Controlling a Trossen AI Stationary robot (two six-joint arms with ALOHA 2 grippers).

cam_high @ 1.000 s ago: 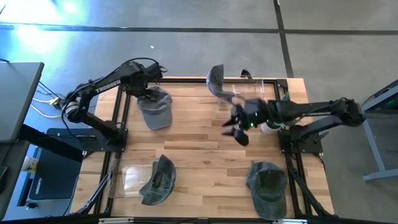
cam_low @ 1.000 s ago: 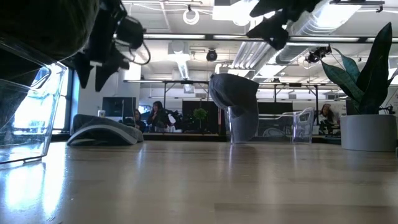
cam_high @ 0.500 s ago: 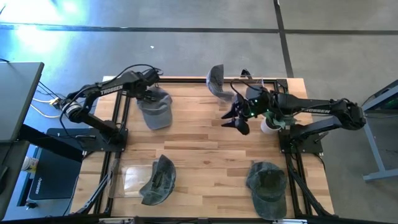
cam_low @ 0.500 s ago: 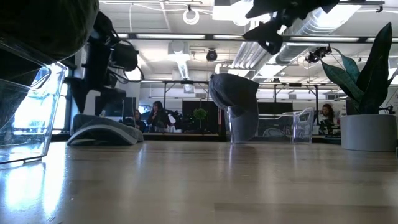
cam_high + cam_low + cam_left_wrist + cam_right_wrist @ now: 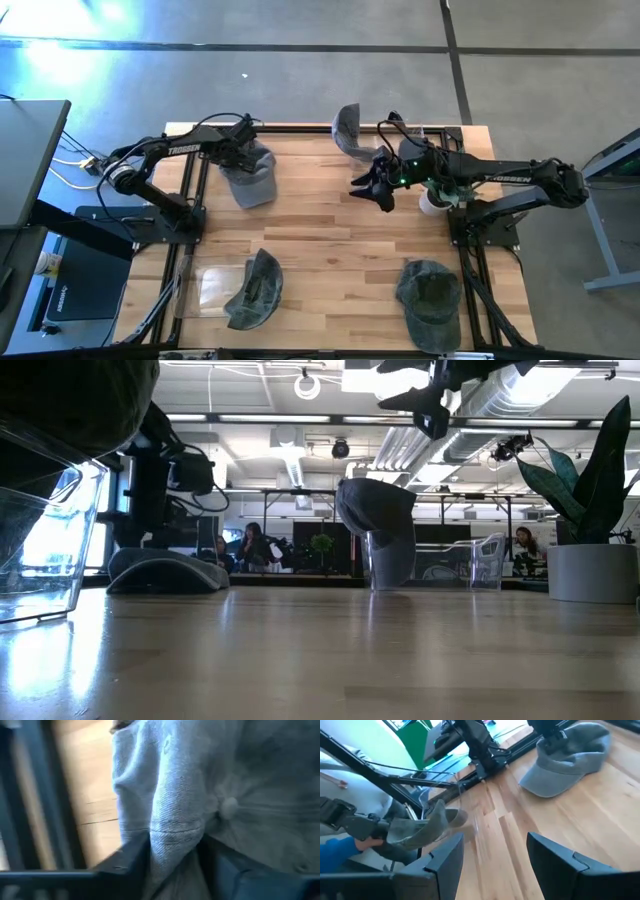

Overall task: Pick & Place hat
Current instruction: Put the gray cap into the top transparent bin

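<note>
A grey hat [image 5: 252, 180] lies on the table at the far left, crown up, its rim and brim on the wood [image 5: 165, 573]. My left gripper [image 5: 240, 158] is down on its crown and closing on a ridge of the cloth [image 5: 172, 855]. My right gripper [image 5: 372, 190] hangs open above the table's far middle, with nothing between its fingers [image 5: 492, 855]. A second grey hat [image 5: 347, 130] sits on a clear stand at the far edge. My left gripper has a raised fold of the crown's cloth [image 5: 170, 827] between its two fingers, not yet pinched, close to the top button [image 5: 227, 807]. The fingers come steeply from above. The hat stays on the table, its brim flat.
A dark hat [image 5: 255, 290] on a clear stand [image 5: 210, 290] sits near left, another dark hat [image 5: 430, 295] near right. A white pot with a green plant stands by the right arm's base. Bare wood lies across the table's middle.
My left gripper has come down onto the grey hat's crown, and the hat has stayed on the table. My right gripper has drifted a little toward the far edge and rolled, still open.
</note>
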